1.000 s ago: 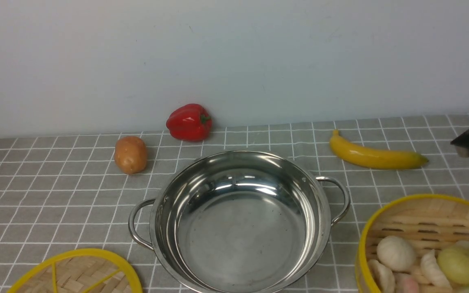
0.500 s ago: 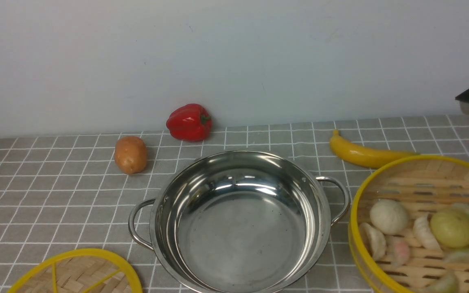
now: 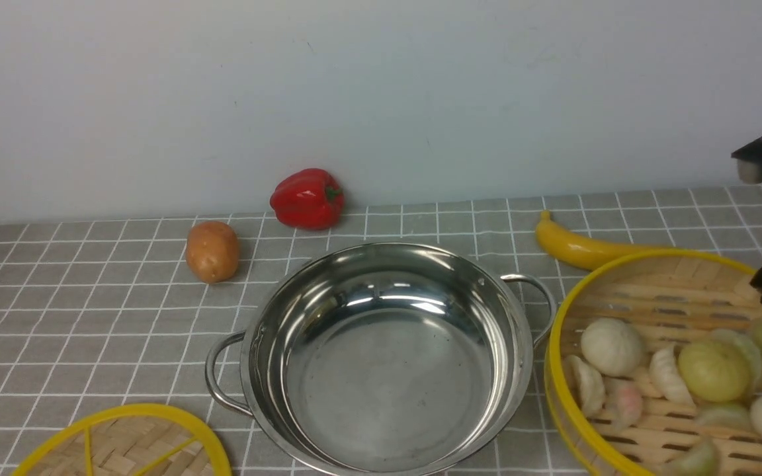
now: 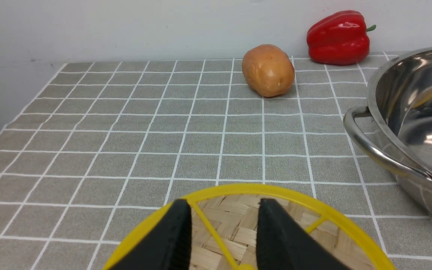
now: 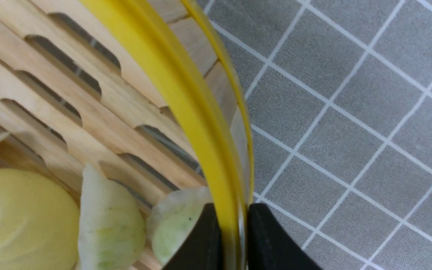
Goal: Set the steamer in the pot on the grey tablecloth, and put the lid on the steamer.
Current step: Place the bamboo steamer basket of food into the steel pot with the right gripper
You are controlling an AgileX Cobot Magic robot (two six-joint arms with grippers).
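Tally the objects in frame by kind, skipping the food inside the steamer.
Cookware: 3 (pot, steamer, lid)
Produce: 3 (red pepper, potato, banana)
Total: 6

Mirror-polished steel pot (image 3: 387, 370) gleams on matt grey woven cloth (image 3: 90, 317). The steamer (image 3: 659, 297) shows pale slatted wood under a glossy yellow rim, the lid (image 3: 123, 449) plaited bamboo, the pepper (image 3: 307, 198) waxy-smooth skin.
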